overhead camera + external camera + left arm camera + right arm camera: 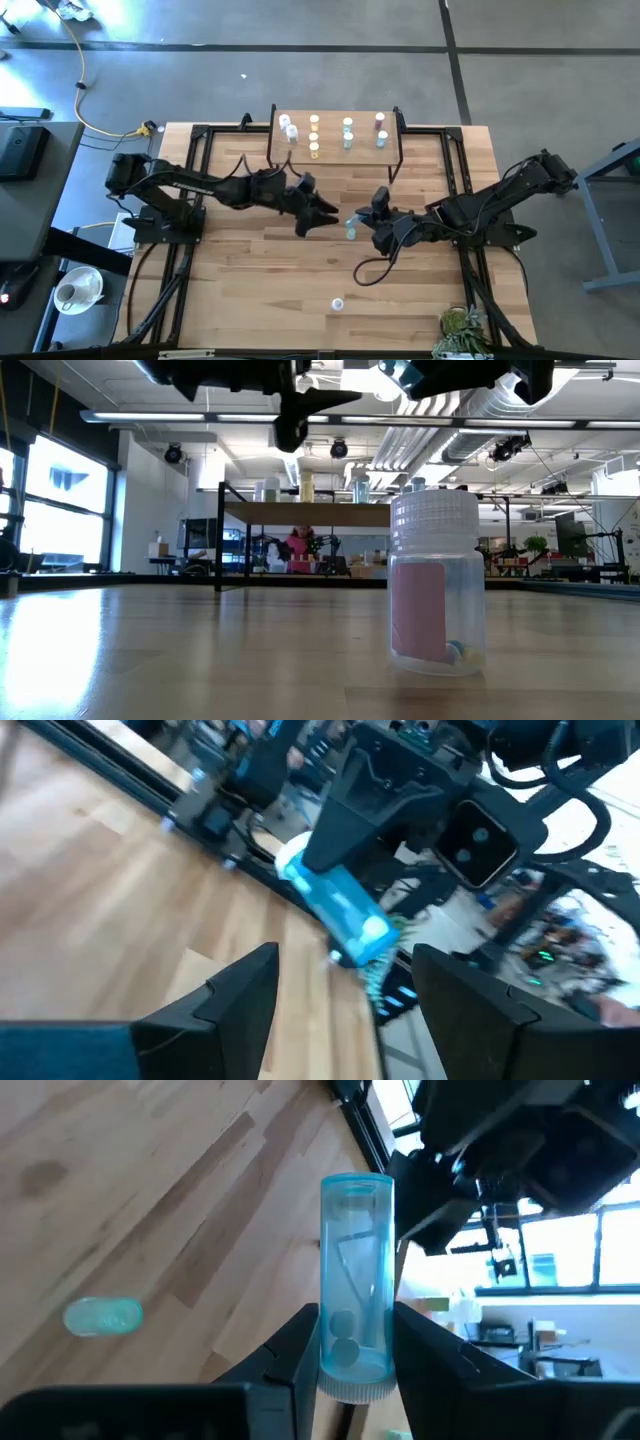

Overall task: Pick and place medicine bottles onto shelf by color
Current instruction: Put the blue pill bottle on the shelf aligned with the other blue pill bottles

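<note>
My right gripper [352, 1350] is shut on a blue-teal medicine bottle [355, 1270], holding it above the middle of the table [351, 228]. My left gripper [324, 213] hangs open just to the bottle's left. Its two fingers [245, 995] point at the bottle [340, 910] without touching it. The shelf [335, 160] stands at the table's far edge with several bottles [314, 135] upright on it in columns by colour. A pink bottle [437, 585] with a white cap stands on its base near the table's near edge [338, 303]. My right gripper pinches the blue-teal bottle between its two fingers at the capped end [352, 1376]. The rest of the bottle sticks out past the fingertips, its base [368, 932] toward my left gripper. It is tilted and lifted clear of the table.
Black frame rails [200, 150] run along the table's left and right sides. A small green plant [460, 330] sits at the near right corner. Another teal bottle is on the table between the shelf and the pink bottle.
</note>
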Action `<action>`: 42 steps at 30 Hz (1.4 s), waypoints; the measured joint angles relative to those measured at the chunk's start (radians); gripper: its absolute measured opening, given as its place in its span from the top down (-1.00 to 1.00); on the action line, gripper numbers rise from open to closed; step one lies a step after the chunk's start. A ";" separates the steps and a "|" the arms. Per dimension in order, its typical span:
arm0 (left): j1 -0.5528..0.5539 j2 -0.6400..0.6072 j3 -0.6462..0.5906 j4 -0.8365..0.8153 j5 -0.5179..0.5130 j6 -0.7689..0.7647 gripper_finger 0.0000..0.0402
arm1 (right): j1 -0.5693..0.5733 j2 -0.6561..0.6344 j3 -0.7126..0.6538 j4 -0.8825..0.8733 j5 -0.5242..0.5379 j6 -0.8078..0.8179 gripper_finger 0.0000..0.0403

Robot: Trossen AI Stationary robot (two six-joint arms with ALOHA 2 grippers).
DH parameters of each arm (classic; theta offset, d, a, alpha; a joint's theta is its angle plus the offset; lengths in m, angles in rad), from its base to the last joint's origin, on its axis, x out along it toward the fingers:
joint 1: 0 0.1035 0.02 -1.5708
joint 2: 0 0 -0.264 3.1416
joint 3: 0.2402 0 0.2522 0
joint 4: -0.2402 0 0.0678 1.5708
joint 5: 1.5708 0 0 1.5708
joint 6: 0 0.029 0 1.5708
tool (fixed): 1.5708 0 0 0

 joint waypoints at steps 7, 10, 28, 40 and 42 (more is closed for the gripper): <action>0.032 0.101 0.097 -0.003 0.140 -0.093 -0.08 | 0.000 0.000 0.000 0.005 0.049 -0.070 0.51; 0.044 0.137 0.140 -0.005 0.182 -0.120 -0.08 | 0.000 0.000 0.000 0.004 0.050 -0.098 0.51; 0.057 0.240 0.224 -0.010 0.238 -0.176 -0.01 | 0.000 0.000 0.000 0.011 0.082 -0.139 0.51; 0.059 0.240 0.223 0.023 0.264 -0.177 0.17 | 0.001 0.000 0.000 0.008 0.041 -0.128 0.51; 0.059 0.240 0.223 0.022 0.267 -0.177 0.17 | 0.001 0.000 0.000 0.008 0.029 -0.115 0.51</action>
